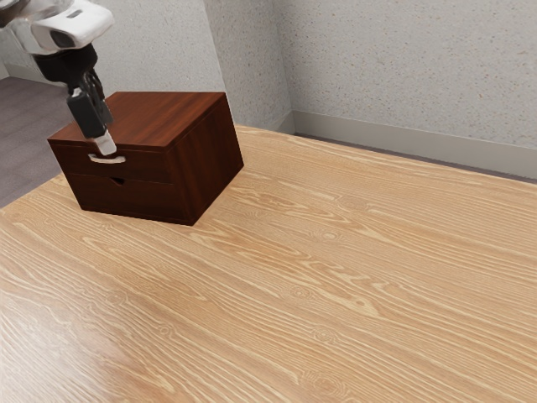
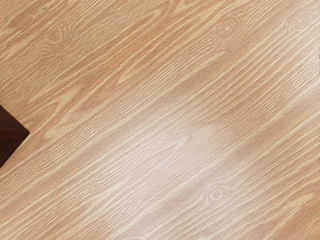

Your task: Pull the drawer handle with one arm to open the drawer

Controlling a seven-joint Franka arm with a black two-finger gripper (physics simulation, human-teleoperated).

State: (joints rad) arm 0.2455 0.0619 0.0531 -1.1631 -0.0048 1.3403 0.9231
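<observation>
Our jaws sit right at the pale handle (image 1: 106,158), touching it or just above it; we cannot tell whether they are apart or clamped. We judge the gripper (image 1: 105,145) is angled down from above so that it can hook the handle and draw it outward. Just under the jaws, the top drawer (image 1: 134,164) looks flush in its wooden box (image 1: 205,155), so its contents are hidden.

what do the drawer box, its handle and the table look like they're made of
Drawer box: dark reddish-brown wood, satin finish, faint grain on top. Handle: pale, smooth, possibly metal or plastic; too small to tell. Table: light wood, bold grain with knots, slight sheen.
</observation>
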